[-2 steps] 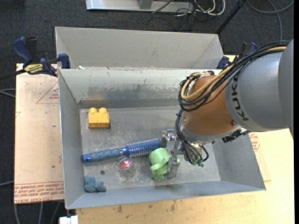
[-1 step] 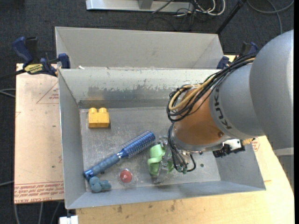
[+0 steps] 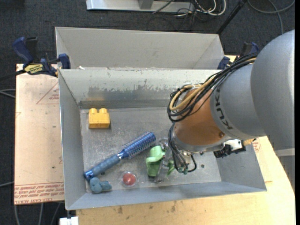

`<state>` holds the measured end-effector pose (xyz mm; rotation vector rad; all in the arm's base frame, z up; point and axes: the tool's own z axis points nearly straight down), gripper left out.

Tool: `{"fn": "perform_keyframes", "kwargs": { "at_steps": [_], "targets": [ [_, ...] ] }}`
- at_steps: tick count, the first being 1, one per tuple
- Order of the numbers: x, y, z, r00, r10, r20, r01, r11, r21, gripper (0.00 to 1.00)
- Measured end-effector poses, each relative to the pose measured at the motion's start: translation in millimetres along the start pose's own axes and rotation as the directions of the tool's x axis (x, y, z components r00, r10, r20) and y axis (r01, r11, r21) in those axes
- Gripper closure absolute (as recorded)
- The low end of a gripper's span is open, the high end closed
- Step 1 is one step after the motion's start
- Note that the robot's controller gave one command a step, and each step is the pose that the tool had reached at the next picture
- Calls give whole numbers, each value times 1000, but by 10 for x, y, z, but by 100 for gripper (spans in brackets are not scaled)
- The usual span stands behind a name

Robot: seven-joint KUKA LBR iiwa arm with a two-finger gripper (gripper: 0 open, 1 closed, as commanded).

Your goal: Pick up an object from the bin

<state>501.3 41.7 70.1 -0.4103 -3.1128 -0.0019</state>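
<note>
1. The light green plastic thing [image 3: 153,161], chunky and kind of knobbly, sits on the bin floor towards the front edge, a bit right of the middle
2. The gripper [image 3: 166,166] is down at floor level right against that green thing's right side. Honestly can't tell whether it's open or closed, or whether it has hold of the green piece: the dark metal bits and wires there just blur together
3. Just left of the green thing is the bristled head of a blue plastic hairbrush [image 3: 119,156]. It lies diagonally, with the handle running down to the front left corner
4. A small red round thing [image 3: 129,178] lies near the front wall, below the brush and left of the green piece, not touching either
5. A blue-grey lump [image 3: 100,185] sits in the front left corner, right at the tip of the brush handle
6. A yellow two-stud toy brick [image 3: 99,118] is off by itself at the back left, well apart from the rest
7. All of it is in the grey metal bin [image 3: 70,139]
8. On the robot side: the big grey arm [image 3: 262,93] comes in from the right, with an orange cover [image 3: 197,125] and looped black and yellow cables [image 3: 187,100] just above the gripper
9. Only writing I can read is "KU" on the grey arm shell, and the rest of the word curves out of sight
</note>
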Motion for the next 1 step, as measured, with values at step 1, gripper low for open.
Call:
{"fn": "perform_keyframes", "kwargs": {
  "at_steps": [1],
  "targets": [
    [-3,0,-1446,997,-77,11,77,997,-2,100]
  ]
}}
